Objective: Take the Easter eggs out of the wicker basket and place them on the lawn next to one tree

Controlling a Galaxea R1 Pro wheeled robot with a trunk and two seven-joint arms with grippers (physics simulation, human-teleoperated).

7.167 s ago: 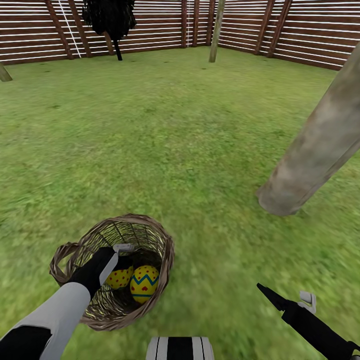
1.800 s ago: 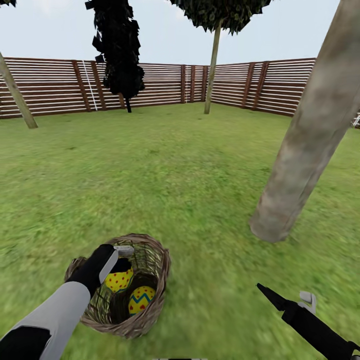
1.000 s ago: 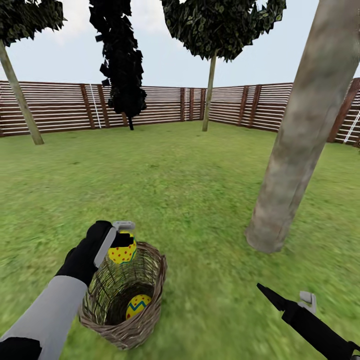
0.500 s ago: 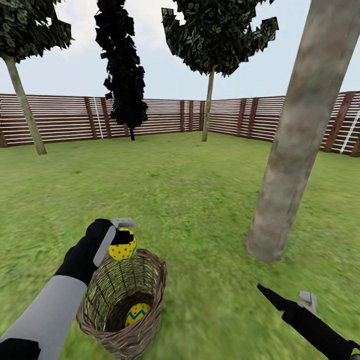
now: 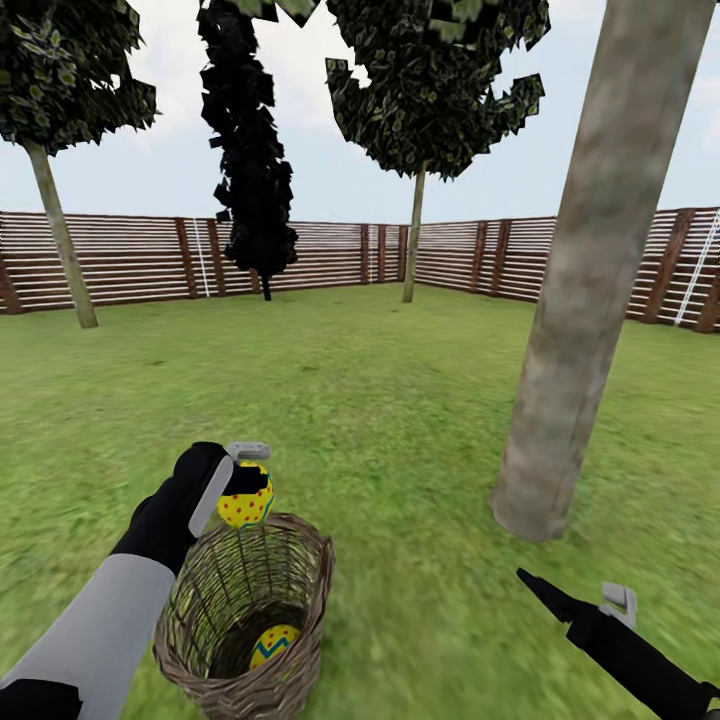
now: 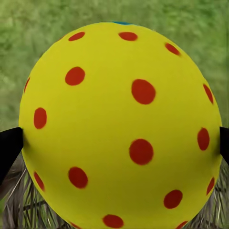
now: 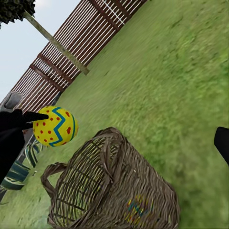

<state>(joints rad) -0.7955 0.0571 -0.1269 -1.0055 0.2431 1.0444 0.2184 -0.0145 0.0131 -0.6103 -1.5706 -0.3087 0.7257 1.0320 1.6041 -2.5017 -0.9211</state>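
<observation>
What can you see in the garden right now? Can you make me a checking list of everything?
Surface: the lawn is flat, mottled green grass.
Job's things: a red-dotted egg is lifted just above the wicker basket; a zigzag egg lies inside the basket; a third egg cannot be made out. The thick tree trunk stands on the grass off to the basket's right.
Clutter: nothing seen.
Grippers: the left gripper is shut on the dotted egg, one of the fingers on each side; the right gripper hangs low over grass, open and empty.
Cables: nothing seen.
Surroundings: a brown slat fence, more trees, one dark narrow tree.
</observation>
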